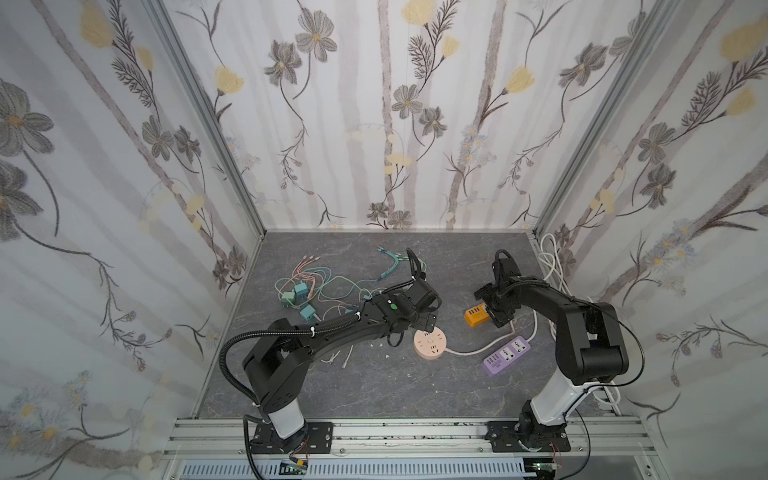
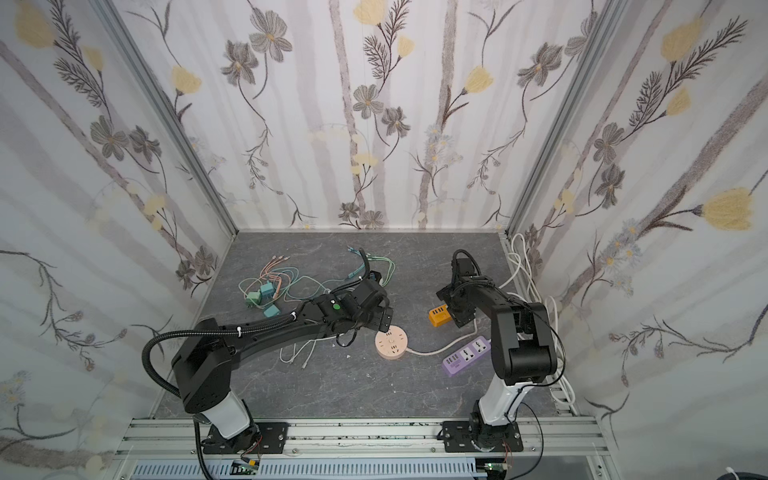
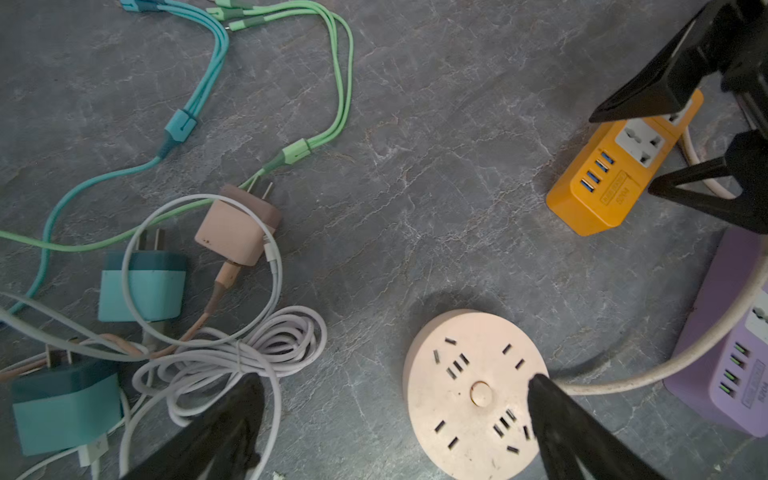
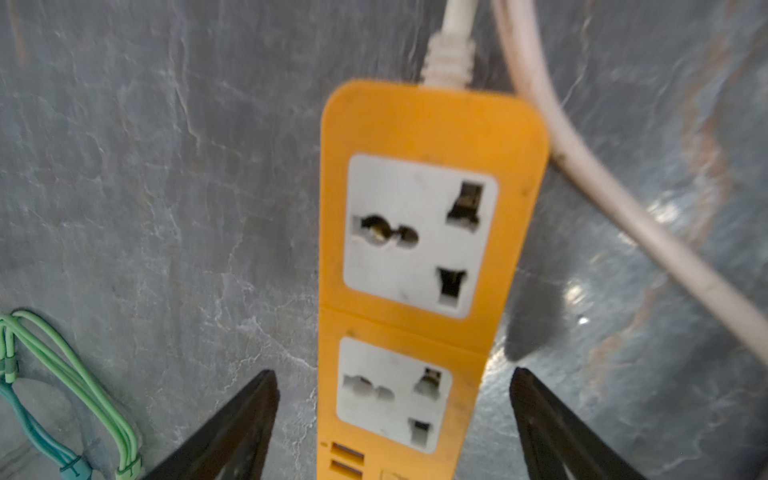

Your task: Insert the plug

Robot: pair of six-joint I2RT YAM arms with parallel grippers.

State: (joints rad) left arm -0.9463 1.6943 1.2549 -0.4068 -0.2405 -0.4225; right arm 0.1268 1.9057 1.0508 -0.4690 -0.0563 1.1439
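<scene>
Three walls (image 1: 374,124) papered in pale stripes with grey and yellow flowers enclose a dark grey, marble-veined bench (image 1: 374,390). Aluminium posts (image 1: 199,104) stand at the back corners; an aluminium rail (image 1: 415,434) edges the front.

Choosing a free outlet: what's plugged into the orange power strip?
Nothing: the orange power strip's two sockets and blue USB ports are empty. Its underside is hidden.

chargers (image 1: 308,312) at left, round socket (image 1: 430,343) centre, near strip (image 1: 507,355) to its right, far strip (image 1: 477,316) behind that
</scene>
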